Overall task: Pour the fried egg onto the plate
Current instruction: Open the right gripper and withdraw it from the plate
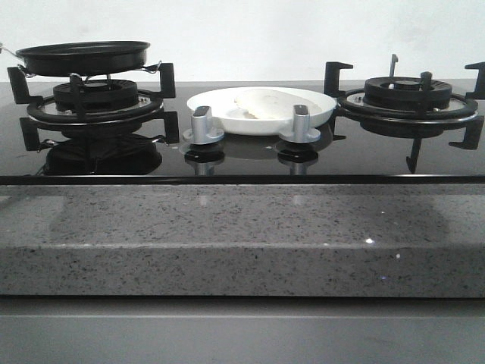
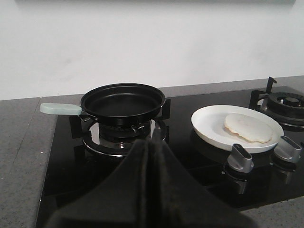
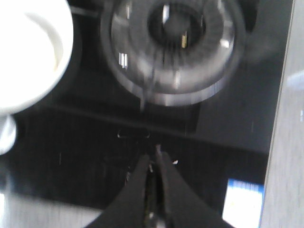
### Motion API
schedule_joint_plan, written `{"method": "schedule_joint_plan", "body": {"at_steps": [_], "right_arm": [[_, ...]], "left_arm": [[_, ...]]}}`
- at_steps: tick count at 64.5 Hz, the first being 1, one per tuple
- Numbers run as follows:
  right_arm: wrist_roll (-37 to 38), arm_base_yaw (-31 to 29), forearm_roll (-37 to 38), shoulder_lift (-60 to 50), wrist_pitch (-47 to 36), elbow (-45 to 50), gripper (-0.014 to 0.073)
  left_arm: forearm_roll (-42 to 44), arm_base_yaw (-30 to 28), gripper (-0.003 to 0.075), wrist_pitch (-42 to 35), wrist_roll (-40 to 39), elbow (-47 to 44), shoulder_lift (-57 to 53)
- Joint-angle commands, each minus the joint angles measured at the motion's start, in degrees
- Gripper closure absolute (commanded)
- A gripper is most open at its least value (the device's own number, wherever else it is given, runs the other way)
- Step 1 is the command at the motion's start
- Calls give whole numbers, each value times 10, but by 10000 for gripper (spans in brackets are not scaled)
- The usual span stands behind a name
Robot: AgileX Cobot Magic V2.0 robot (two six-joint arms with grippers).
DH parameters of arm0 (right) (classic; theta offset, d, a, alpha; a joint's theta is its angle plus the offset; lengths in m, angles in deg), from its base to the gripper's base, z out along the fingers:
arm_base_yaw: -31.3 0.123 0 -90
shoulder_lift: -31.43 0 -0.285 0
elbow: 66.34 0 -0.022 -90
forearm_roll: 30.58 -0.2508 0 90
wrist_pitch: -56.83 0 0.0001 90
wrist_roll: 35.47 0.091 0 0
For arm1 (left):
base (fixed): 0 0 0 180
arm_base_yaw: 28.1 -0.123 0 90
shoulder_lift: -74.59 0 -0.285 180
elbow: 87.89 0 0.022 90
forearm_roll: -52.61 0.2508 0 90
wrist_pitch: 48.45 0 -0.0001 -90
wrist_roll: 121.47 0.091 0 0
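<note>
One fried egg (image 2: 248,127) on one plate (image 2: 207,127).

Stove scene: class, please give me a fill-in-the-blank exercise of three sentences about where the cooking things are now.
1. The fried egg lies on the ____.
2. The black frying pan sits on the ____ burner as the robot faces the stove, and holds nothing.
3. The plate sits ____ the two burners.

Missing words: plate; left; between

A black frying pan (image 1: 82,57) sits on the left burner (image 1: 95,98); the right burner (image 1: 408,95) stands bare; two silver knobs (image 1: 203,125) sit near.
</note>
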Motion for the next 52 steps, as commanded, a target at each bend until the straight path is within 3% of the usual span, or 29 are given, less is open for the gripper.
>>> {"method": "schedule_joint_plan", "body": {"at_steps": [1,27,52], "right_arm": [[2,-3,10,-71,-11,49,654],[3,-3,10,-316,-206,350,654],[3,-3,-1,-536,-451,610,654]], "left_arm": [[-3,4,739,-50,-6,15,6],[-3,4,739,-50,-6,15,6],[-3,4,739,-46,-6,15,6]]}}
